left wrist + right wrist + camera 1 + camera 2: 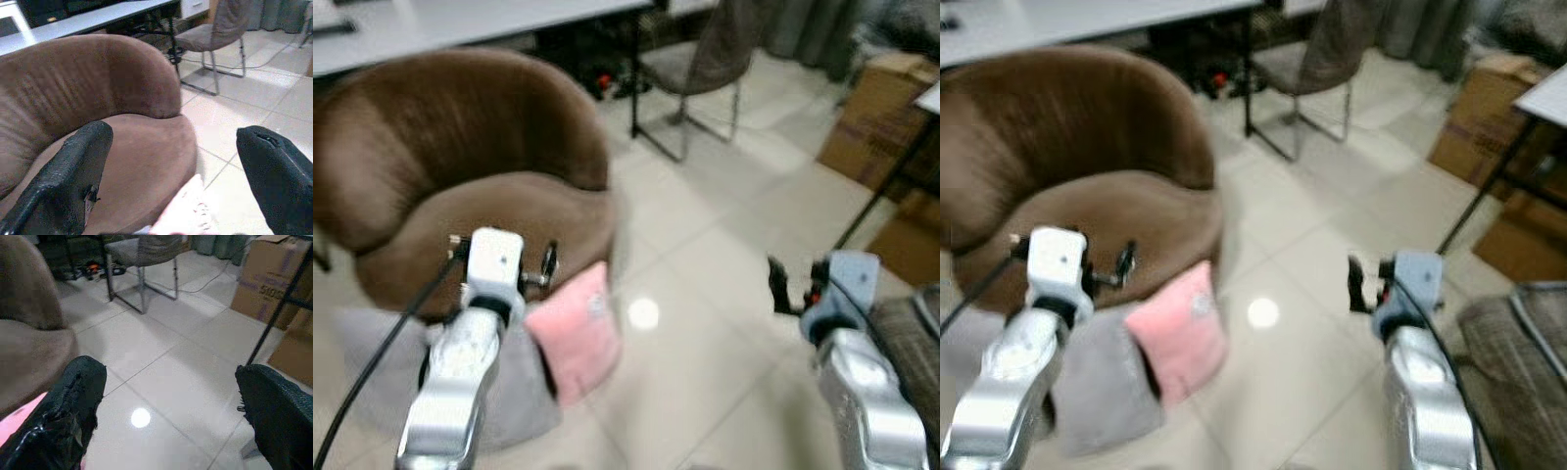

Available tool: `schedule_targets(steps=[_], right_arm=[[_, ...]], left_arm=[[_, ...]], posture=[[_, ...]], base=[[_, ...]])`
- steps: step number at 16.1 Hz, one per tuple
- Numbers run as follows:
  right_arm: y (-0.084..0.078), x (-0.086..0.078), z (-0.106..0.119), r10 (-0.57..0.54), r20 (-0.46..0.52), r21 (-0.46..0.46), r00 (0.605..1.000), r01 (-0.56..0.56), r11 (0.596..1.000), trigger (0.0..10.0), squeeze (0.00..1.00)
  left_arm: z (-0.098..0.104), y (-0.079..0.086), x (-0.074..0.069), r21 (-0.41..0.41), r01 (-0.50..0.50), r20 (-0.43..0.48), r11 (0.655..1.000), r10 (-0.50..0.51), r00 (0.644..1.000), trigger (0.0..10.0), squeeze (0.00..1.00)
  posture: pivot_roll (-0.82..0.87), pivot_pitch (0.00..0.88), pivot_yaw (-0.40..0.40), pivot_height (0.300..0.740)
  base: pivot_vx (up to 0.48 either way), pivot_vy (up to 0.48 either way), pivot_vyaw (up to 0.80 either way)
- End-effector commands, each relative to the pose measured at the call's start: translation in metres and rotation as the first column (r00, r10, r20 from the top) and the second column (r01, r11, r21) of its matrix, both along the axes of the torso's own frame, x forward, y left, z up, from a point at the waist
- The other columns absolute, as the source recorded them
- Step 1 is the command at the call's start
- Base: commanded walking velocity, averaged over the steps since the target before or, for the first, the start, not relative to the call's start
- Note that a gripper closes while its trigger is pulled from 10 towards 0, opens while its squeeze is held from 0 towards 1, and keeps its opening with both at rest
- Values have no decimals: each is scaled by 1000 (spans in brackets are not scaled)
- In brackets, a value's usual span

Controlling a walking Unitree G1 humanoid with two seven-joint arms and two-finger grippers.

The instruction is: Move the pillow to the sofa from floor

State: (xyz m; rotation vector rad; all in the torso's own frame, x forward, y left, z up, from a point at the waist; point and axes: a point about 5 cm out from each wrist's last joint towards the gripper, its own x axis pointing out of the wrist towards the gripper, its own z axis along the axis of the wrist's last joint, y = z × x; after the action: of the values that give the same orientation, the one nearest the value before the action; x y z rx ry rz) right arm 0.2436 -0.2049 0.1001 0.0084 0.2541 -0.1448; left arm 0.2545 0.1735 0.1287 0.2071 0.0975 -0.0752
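Blurred throughout in both eye views. Pink pillow [576, 331] beside the left arm [460, 372] and cut off at the edge in the left wrist view, as a pale pink sliver. Grey mat [514, 392] partly covered by that arm. Brown sofa [460, 186] clipped at the picture's left edge. Printing on the cardboard box [264, 279] too blurred to read. Dark clutter under the table [597, 59] too small to identify.

Pale tiled floor [724, 245] under brown sofa [489, 186], pink pillow [576, 331], grey mat [514, 392], chair [705, 59], boxes [881, 117].
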Motion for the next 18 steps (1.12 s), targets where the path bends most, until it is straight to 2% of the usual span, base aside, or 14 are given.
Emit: schedule_targets(steps=[1, 5, 17, 18], right_arm=[[4, 2, 4, 14, 11, 12, 1000, -15, 1000, 10000, 0], [4, 3, 3, 11, 3, 16, 1000, -11, 1000, 10000, 0], [4, 3, 3, 10, 0, 22, 1000, -10, 1000, 10000, 0], [4, 3, 3, 10, 0, 23, 1000, -10, 1000, 10000, 0]], left_arm=[[0, 6, -2, 14, -20, -2, 1000, 20, 1000, 10000, 576], [-1, 6, -1, 12, -21, -8, 1000, 21, 1000, 10000, 580], [2, 8, 2, -1, -30, 2, 1000, 30, 1000, 10000, 569], [3, 7, 2, -5, -29, 6, 1000, 29, 1000, 10000, 467]], posture=[[8, 0, 16, 740], [8, 0, 16, 740], [9, 0, 17, 740], [9, 0, 17, 740]], base=[[0, 352, 0], [0, 356, 0], [0, 359, -472], [0, 371, -481]])
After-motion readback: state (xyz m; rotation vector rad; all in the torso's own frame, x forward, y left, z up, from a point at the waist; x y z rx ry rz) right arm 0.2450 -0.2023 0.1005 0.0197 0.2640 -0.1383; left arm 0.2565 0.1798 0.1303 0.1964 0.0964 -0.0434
